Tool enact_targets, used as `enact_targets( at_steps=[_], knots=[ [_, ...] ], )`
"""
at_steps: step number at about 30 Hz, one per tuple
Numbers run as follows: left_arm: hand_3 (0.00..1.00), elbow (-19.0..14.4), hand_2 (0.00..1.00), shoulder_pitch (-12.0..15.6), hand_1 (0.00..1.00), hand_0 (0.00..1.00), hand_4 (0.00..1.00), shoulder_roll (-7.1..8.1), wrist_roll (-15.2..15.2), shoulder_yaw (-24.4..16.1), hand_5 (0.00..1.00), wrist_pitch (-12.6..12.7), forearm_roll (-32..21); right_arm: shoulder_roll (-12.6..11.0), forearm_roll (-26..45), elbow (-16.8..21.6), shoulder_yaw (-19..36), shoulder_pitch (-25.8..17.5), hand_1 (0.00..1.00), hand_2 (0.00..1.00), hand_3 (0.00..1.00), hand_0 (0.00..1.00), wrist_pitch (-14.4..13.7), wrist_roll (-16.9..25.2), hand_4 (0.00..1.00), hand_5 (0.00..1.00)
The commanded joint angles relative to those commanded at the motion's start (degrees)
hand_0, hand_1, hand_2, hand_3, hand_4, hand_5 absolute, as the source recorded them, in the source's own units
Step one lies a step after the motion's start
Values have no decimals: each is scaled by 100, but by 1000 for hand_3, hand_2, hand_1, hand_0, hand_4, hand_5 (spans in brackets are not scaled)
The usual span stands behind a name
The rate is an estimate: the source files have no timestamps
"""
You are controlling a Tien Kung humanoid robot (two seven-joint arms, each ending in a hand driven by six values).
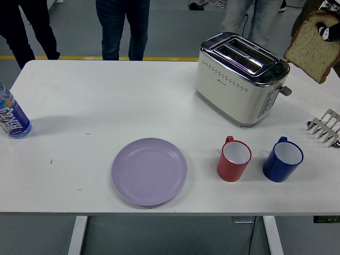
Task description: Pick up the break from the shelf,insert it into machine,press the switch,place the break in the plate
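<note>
The right hand (325,21) enters at the two o'clock corner of the head view, its dark fingers (324,31) closed on the upper part of the bread slice (312,47). The slice hangs tilted in the air, just beside the toaster (240,77) on its three o'clock side and not yet over the slots (241,53). The metal rack (325,127) (the shelf of the task, by the look of it) sits at the right edge, empty in the part that shows. The left hand is out of view.

The likely trouble is the insertion. The slice is tilted, not square to the slots, so a corner could catch on the chrome top and the bread could bend or tear. Only a few fingertips show on the slice, so the grip may let it twist on contact.

The purple plate (149,171) waits at six o'clock, with the red mug (234,159) and blue mug (282,159) between it and the rack; a low carry could clip them. A bottle (11,117) stands at nine o'clock, well clear.
</note>
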Motion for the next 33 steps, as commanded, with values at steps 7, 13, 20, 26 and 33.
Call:
enact_targets(
  at_steps=[7,13,20,26,33],
  knots=[
    [538,0,467,-7,484,631,329,3,0,11,813,2,-7,122,-4,-156,-56,88,142,400,480,15,-21,24,519,2],
    [539,0,466,-15,484,631,328,4,-1,11,809,5,-10,188,-20,-226,-111,142,142,400,479,14,-32,36,518,2],
    [540,0,464,-30,484,631,330,9,-1,18,811,4,-12,256,-29,-297,-168,209,141,400,480,14,-34,46,518,2],
    [539,0,464,-32,484,631,329,10,2,16,808,3,-8,339,-37,-370,-246,280,141,400,480,13,-34,57,518,2],
    [539,0,463,-30,484,631,331,12,3,22,809,6,-14,432,-44,-458,-301,335,140,400,480,13,-39,70,518,2]
  ],
)
